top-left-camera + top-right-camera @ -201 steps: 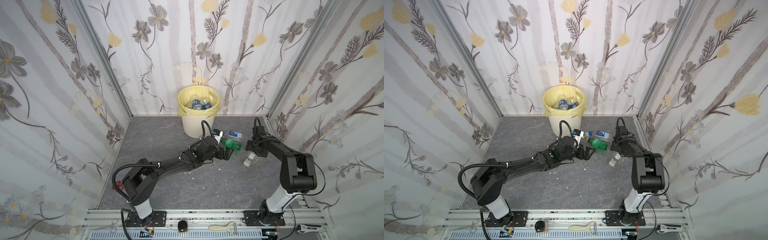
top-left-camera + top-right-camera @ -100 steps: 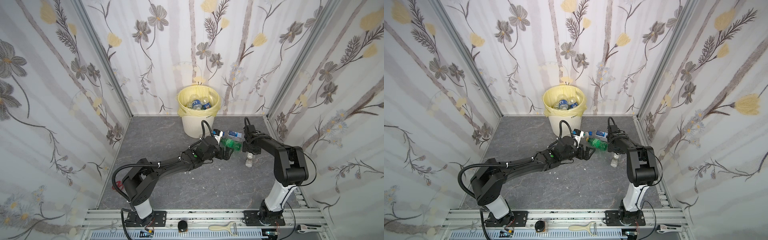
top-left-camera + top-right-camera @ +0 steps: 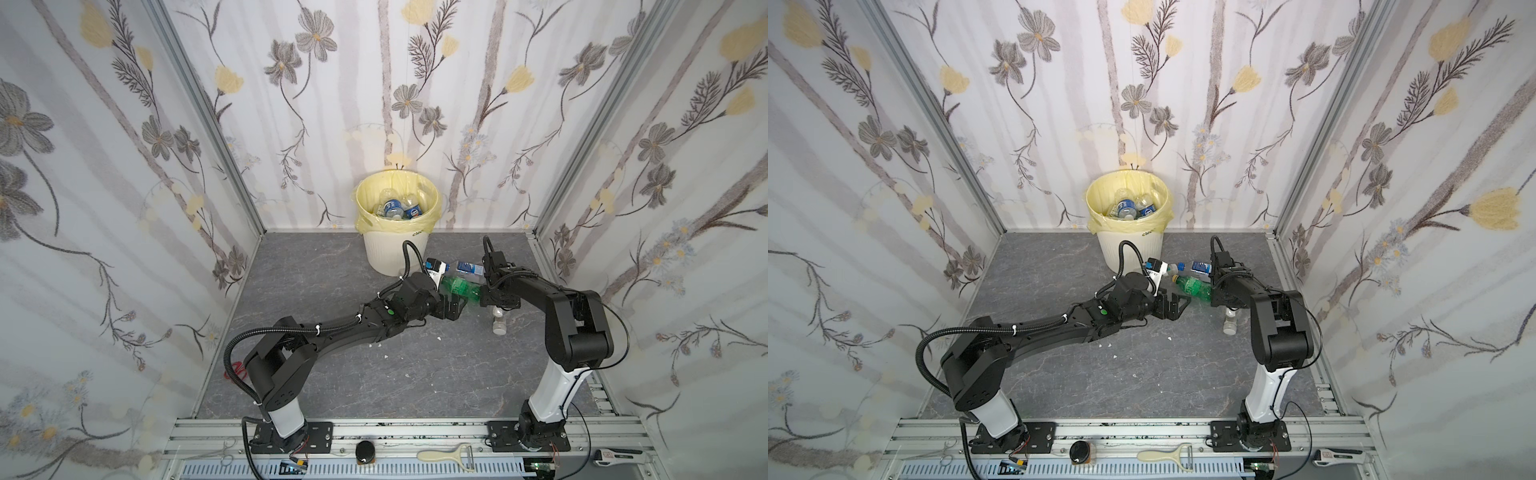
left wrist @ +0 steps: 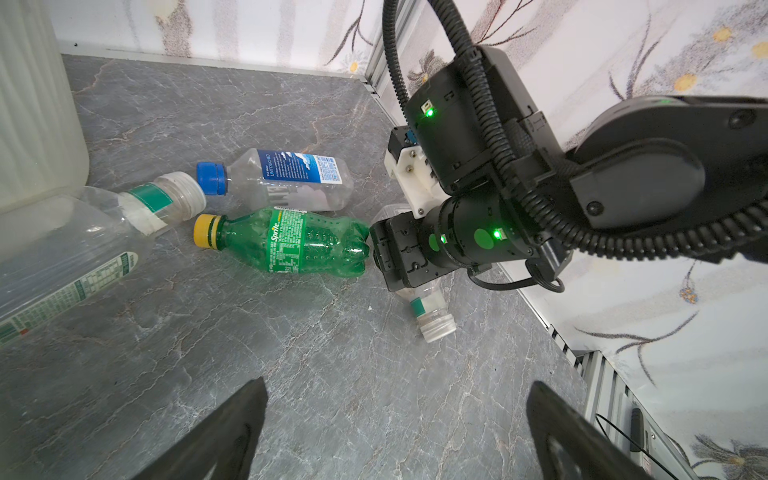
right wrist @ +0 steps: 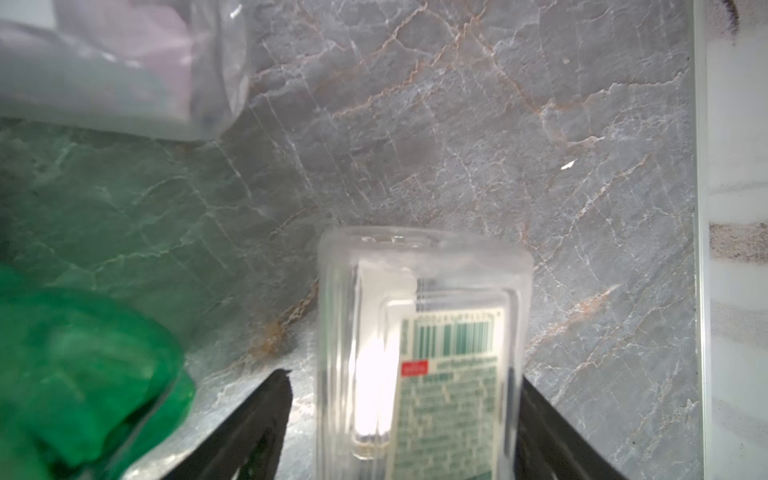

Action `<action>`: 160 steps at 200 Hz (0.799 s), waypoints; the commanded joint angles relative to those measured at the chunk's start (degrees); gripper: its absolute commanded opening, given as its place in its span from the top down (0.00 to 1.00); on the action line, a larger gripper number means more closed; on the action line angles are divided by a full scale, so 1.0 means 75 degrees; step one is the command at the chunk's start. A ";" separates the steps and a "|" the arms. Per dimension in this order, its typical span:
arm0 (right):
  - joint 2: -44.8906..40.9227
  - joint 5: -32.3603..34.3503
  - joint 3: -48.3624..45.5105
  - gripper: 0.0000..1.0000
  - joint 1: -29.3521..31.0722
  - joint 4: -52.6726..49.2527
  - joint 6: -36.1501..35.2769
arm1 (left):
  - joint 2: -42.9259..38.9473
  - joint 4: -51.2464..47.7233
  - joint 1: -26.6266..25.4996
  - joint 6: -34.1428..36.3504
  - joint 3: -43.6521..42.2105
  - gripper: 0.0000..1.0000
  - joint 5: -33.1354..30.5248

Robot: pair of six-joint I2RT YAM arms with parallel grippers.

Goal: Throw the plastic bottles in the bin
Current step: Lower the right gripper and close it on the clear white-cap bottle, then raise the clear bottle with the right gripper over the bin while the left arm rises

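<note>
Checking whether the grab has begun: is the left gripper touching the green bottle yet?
Apart. The left wrist view shows it: the left gripper is open and sits short of the green bottle, with a stretch of bare grey floor between them.

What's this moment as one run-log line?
left pincer open, empty, near Sprite bottle | right pincer open, straddling clear green-labelled bottle | bin holds bottles

The bin (image 3: 386, 253) stands mid-back by the rear wall (image 3: 353, 104), bottles (image 3: 395, 208) inside. Just right of its foot, 3 loose bottles (image 3: 459, 286) lie together on the floor (image 3: 332, 291); a 4th bottle (image 3: 498, 326) lies farther right, nearer the front.
</note>
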 commanded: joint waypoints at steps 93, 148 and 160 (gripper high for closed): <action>-0.0510 -0.0885 -0.0192 0.42 -0.0124 0.0527 0.0333 | -0.0316 -0.0249 0.0005 -0.0240 0.0333 0.00 -0.0130; -0.1811 -0.1385 0.0137 0.42 -0.0126 0.0335 0.0675 | -0.0890 -0.0904 0.0025 -0.0135 0.0693 0.00 -0.0295; -0.2195 -0.1690 0.0256 0.43 -0.0096 0.0495 0.0784 | -0.1069 -0.1151 0.0045 0.0024 0.0843 0.00 -0.0532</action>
